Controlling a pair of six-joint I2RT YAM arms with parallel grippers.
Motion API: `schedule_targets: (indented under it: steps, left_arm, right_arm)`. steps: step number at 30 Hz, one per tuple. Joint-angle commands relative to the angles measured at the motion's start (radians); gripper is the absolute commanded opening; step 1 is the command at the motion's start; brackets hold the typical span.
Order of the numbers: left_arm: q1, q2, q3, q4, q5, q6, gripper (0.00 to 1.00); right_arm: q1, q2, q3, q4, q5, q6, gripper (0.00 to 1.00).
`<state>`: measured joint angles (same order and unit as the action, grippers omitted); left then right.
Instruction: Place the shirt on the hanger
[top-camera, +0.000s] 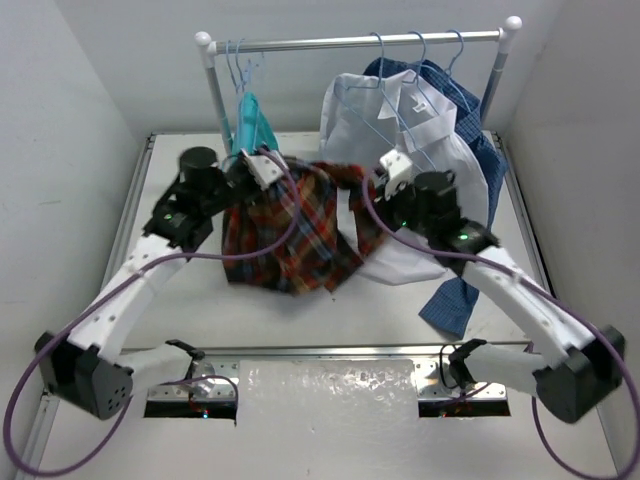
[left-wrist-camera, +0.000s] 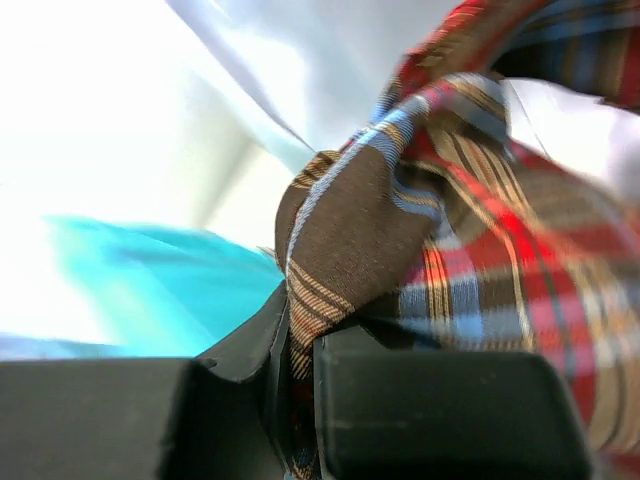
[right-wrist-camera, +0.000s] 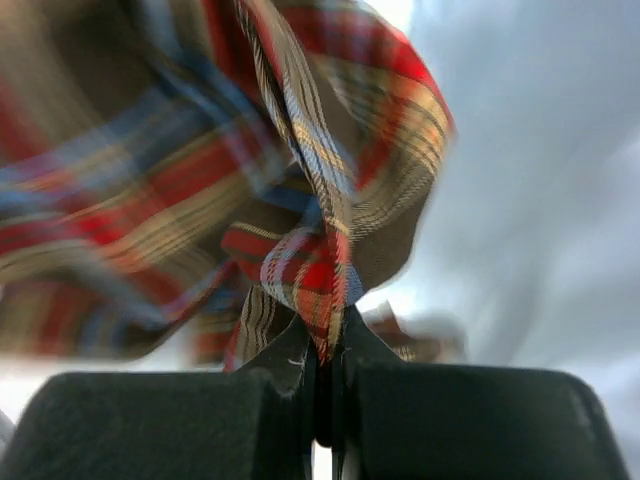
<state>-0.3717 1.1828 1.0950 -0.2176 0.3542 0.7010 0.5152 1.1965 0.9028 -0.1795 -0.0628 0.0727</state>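
Left gripper (top-camera: 258, 172) and right gripper (top-camera: 386, 180) each pinch a fold of the shirt (top-camera: 290, 235), holding it spread below the rail (top-camera: 350, 42); this looks like the lifting step, and next its collar must reach the hanger (top-camera: 238, 68) on that rail.

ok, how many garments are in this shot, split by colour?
plaid shirt: 1
white shirt: 1
blue checked shirt: 1
teal garment: 1
Total: 4

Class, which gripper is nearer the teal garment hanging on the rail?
Left. The left gripper sits just beside the teal garment; the right gripper is across by the white shirt.
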Motion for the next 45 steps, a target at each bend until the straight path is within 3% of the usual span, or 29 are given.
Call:
schedule_targets:
  steps: [1,7,11,16,17,18,21,24,30,35,40,45]
  left_arm:
    - [0.008,-0.115,0.097,0.113,0.083,-0.064,0.00]
    - [0.008,-0.219,0.094,0.201,0.134,-0.190,0.00]
    - [0.008,-0.267,0.014,0.236,0.118,-0.228,0.01]
    - [0.008,-0.273,-0.096,0.149,0.078,-0.213,0.15]
    - [0.008,-0.273,-0.110,0.129,0.074,-0.177,0.21]
    - [0.010,-0.273,-0.141,0.112,0.077,-0.163,0.46]
    - [0.010,-0.275,-0.168,0.034,0.130,-0.098,0.84]
    - [0.011,-0.275,-0.150,0.012,0.190,-0.110,1.00]
    - [0.008,-0.256,-0.104,0.076,0.310,-0.204,1.00]
    - [-0.067,-0.204,-0.041,0.164,0.293,-0.230,1.00]
    - [-0.085,-0.123,-0.053,0.129,0.275,-0.112,1.00]
    - [-0.085,-0.106,-0.046,0.130,0.448,-0.075,1.00]
  right_arm:
    - [0.017,-0.130,0.213,-0.110,-0.110,-0.154,0.00]
    - [0.019,-0.144,0.494,-0.210,-0.163,-0.211,0.00]
    - [0.019,-0.150,0.535,-0.201,-0.158,-0.270,0.00]
    - [0.019,-0.118,0.568,-0.218,-0.198,-0.294,0.00]
    - [0.020,-0.117,0.571,-0.206,-0.210,-0.286,0.00]
    - [0.019,-0.114,0.568,-0.198,-0.222,-0.280,0.00]
    - [0.019,-0.109,0.529,-0.150,-0.291,-0.243,0.00]
    - [0.045,-0.106,0.469,-0.101,-0.325,-0.211,0.00]
    - [0.230,-0.040,0.461,-0.124,-0.275,-0.281,0.00]
    - [0.255,0.037,0.472,-0.083,-0.328,-0.209,0.00]
    - [0.261,0.043,0.423,0.047,-0.420,-0.131,0.00]
    - [0.261,0.037,0.404,0.009,-0.356,-0.131,0.00]
